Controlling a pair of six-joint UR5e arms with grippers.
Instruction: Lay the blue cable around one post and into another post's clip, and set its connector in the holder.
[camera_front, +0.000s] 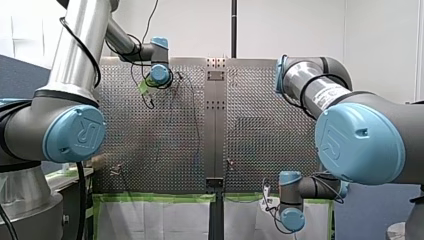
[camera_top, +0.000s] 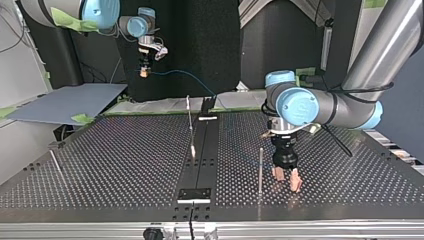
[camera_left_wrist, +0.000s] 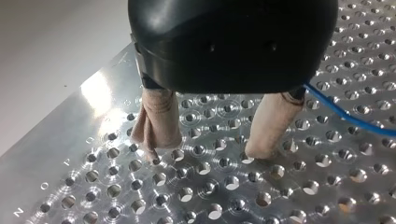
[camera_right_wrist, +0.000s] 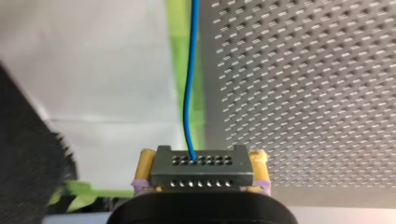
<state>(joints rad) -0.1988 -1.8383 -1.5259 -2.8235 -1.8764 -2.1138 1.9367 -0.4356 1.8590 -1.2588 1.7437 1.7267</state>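
The right gripper (camera_top: 144, 70) clamps the connector (camera_right_wrist: 202, 173), raised at the top view's far left. The blue cable (camera_right_wrist: 189, 93) running from it looks light and limp (best held near that end). The left gripper (camera_left_wrist: 208, 149) has its fingers apart.

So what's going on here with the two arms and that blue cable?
My right gripper holds the connector in the air past the table's far edge in the top view, and the blue cable trails from it. My left gripper is open and empty, its beige pads down at the perforated table beside a post. The cable does not appear to be laid around any post yet.
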